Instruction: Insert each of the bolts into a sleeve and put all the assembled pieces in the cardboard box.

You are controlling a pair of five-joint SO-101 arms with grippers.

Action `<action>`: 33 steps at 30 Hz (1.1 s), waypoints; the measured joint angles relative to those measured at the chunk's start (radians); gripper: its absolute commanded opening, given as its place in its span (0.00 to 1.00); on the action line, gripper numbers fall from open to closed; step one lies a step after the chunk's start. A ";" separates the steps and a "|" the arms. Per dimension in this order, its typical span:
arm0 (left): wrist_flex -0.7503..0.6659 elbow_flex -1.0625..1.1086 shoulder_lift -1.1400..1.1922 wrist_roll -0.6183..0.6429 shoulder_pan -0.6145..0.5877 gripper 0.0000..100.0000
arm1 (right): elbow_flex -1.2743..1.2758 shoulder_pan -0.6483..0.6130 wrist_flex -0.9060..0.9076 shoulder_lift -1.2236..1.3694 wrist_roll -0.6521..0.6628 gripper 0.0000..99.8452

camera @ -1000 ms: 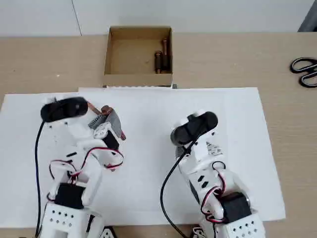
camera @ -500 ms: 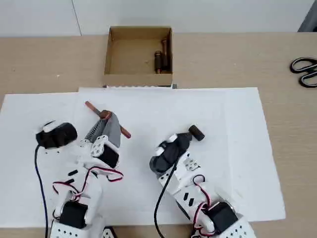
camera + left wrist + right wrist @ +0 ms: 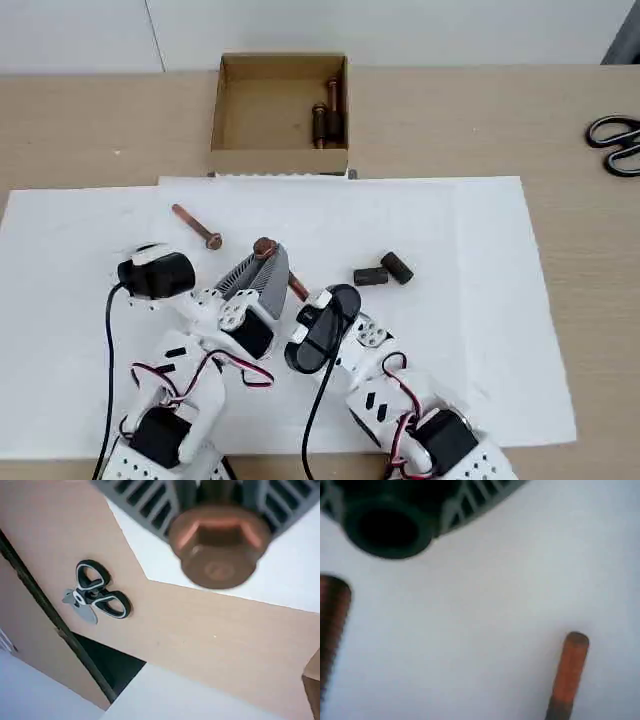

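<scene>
Progress looks to be about halfway. The cardboard box (image 3: 228, 110) at the far side of the table (image 3: 480, 120) already holds what look like two assembled pieces (image 3: 325, 115), lying side by side against one wall. Outside the box, a loose bolt (image 3: 194, 225) lies on the white paper (image 3: 480, 330) and two spare sleeves (image 3: 383, 272) rest close together near the middle of the sheet. One pairing is in hand but not yet joined.

The left gripper (image 3: 262, 260) hangs low over the paper between the loose bolt and the spare sleeves. Its fingers are pinching the held bolt (image 3: 296, 288) just under the head, and the shaft slants down toward the right arm. In the left wrist view the hexagonal head sits clamped between the ribbed jaws, with scissors (image 3: 95, 592) lying on the table well beyond.

The right arm is folded close to its base and leans toward its neighbour. The right gripper (image 3: 390, 495) has its fingers closed on a dark sleeve (image 3: 387, 527) whose open bore faces the camera. A threaded tip (image 3: 332, 630), probably the held bolt's, lies near that bore but apart from it and off to one side. The insertion has therefore not begun, and after it come the second pairing and two drops into the box.
</scene>
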 measured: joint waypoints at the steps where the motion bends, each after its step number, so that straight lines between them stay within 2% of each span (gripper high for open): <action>1: 0.012 0.000 0.000 0.000 0.000 0.00 | 0.002 0.000 0.000 0.000 0.002 0.00; 8: 0.126 -0.009 -0.002 0.000 -0.002 0.00 | 0.008 0.000 -0.003 0.002 0.002 0.00; 17: 0.130 -0.011 -0.005 0.000 -0.002 0.00 | 0.008 0.000 -0.003 0.002 0.002 0.00; 23: 0.132 -0.011 -0.008 -0.006 0.060 0.00 | 0.020 0.000 -0.015 0.000 0.002 0.00; 33: 0.164 -0.012 -0.008 -0.003 0.066 0.00 | 0.020 0.000 -0.028 0.000 0.002 0.00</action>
